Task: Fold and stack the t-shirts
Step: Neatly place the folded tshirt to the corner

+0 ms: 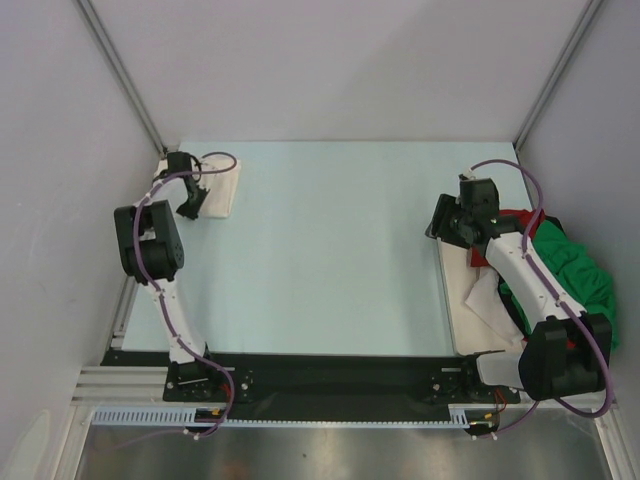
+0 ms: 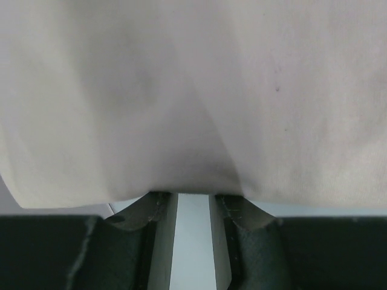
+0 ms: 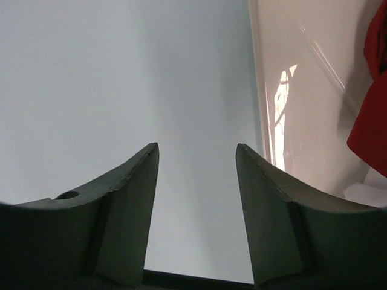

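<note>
**Pale table, one cream shirt under the left arm**

The pale blue-green table (image 1: 330,240) sits between plain grey walls. At its far left corner lies the cream t-shirt (image 1: 222,190), a small flat folded rectangle. The left gripper (image 2: 193,208) is on its near edge, jaws drawn in narrow, and the cloth puckers toward the tips, but it is not pinched.

The middle of the table is bare. To the right, the right gripper (image 3: 196,148) hangs over the bare surface with its jaws wide apart and nothing between them. It is just beside a white container (image 1: 465,300) at the right edge. Heaped there are the red t-shirt (image 1: 515,218) and the green t-shirt (image 1: 570,265), both crumpled.

These are light, limp cotton that will sag and slide. I would take them by a hem or shoulder seam rather than mid-panel.
</note>
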